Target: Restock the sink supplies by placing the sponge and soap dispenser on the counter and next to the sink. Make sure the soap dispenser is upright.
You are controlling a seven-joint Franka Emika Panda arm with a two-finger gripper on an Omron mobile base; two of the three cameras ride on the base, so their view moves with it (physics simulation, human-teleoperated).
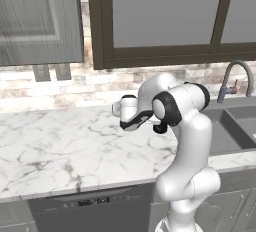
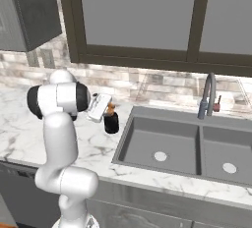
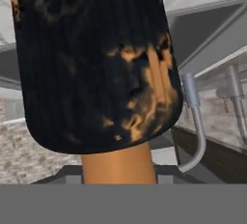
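The claw (image 2: pixel 107 111) is clamped on the soap dispenser (image 2: pixel 111 122), which stands upright on the counter (image 2: pixel 98 146) just left of the sink (image 2: pixel 162 141). Bottle's long axis points straight up, so I'd just let go.

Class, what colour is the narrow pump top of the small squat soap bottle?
Orange-brown pump top on the black soap bottle, clearest in the hand view.

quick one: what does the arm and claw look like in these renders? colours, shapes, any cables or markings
The arm is glossy white, built of rounded, bulbous links with dark black rings at the joints. The claw end is a boxy white hand with a dark underside. No cables, logos or printed markings are visible in the base views. The finger tips themselves are too hidden to describe.
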